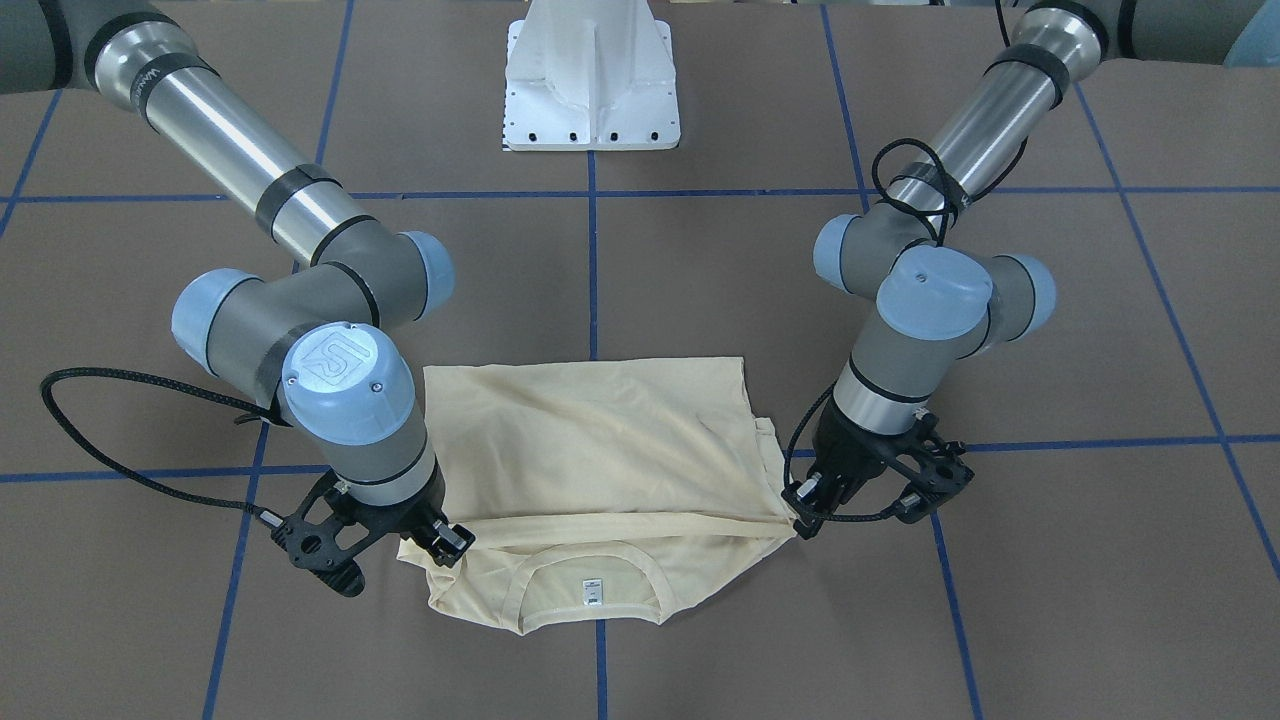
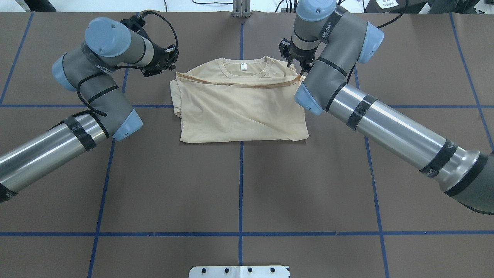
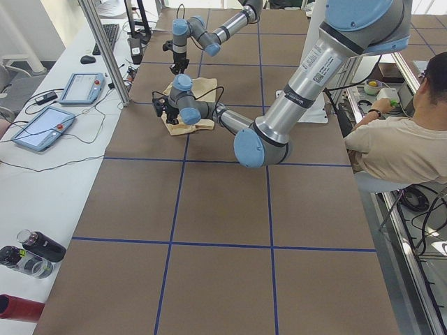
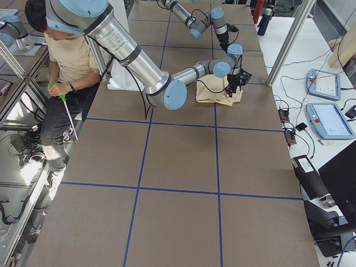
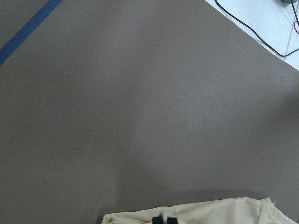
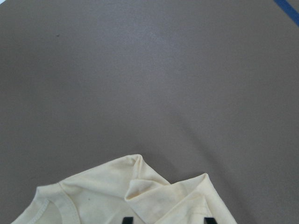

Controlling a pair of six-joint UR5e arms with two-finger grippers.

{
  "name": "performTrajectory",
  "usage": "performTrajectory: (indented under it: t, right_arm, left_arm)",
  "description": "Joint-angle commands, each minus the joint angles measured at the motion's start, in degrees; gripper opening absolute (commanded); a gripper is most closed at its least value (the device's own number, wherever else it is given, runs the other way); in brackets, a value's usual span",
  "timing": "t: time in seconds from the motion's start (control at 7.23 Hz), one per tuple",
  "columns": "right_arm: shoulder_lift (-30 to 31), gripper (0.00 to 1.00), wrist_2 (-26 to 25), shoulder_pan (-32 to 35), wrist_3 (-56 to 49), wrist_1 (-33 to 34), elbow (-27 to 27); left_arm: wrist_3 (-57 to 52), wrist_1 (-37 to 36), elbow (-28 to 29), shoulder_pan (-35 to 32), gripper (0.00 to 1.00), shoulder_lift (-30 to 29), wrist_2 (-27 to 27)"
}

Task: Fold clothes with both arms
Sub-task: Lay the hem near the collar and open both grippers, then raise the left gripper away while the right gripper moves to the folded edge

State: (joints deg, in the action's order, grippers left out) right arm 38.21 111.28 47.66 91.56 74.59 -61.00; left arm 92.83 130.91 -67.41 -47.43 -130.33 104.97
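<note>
A brown-covered table [image 2: 239, 185] marked with a blue tape grid carries everything. The left arm [image 2: 46, 146] and right arm [image 2: 389, 127], both silver-grey tubes with light-blue joint caps, reach from the robot's side towards the table's far edge.

There, centred between the two side edges, lies a pale cream-yellow thin-fabric T-shirt [image 2: 239, 112]. It is folded over on itself into a rough rectangle, its ribbed round neck [image 2: 222, 69] towards the far edge. The folded-over fabric ends in a straight edge just short of the neck.

The black cabled left gripper [image 1: 805, 512] is clenched on one end of that fold edge, its tips almost together. At the other end, the black right gripper [image 1: 450, 540] is released, and the wrist view shows its fingers [image 6: 127, 219] partly open over the cloth.

A small white label [image 2: 243, 66] sits inside the neck.
</note>
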Motion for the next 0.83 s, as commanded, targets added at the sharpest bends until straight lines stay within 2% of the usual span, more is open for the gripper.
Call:
performTrajectory:
  t: [0.0, 0.14, 0.28, 0.42, 0.55, 0.69]
  right_arm:
    - [0.5, 0.76, 0.1, 0.1, 0.7, -0.1, -2.5]
    - [4.2, 0.8, 0.3, 0.0, 0.9, -0.4, -7.7]
    - [9.6, 0.83, 0.3, -1.9, 2.6, -0.5, -15.2]
    - [14.4, 0.87, -0.4, -4.1, 5.4, -0.5, -21.9]
    - [18.2, 0.9, -3.0, -6.6, 8.6, -0.5, -27.1]
    - [20.9, 0.89, -8.5, -10.4, 11.5, -0.5, -30.8]
  left_arm:
    - [-1.0, 0.3, 0.4, -1.1, 0.28, 0.1, -0.1]
    - [-1.1, 0.3, 0.1, -2.2, 0.28, 0.0, 0.2]
    - [-1.1, 0.3, -0.4, -2.4, 0.28, 0.0, 0.4]
    - [-1.1, 0.3, -1.7, -2.7, 0.33, 0.2, 0.4]
    - [-1.0, 0.2, -4.4, -2.8, 0.34, 1.2, 0.4]
    - [-1.0, 0.2, -6.7, -2.8, 0.35, 2.9, 0.4]
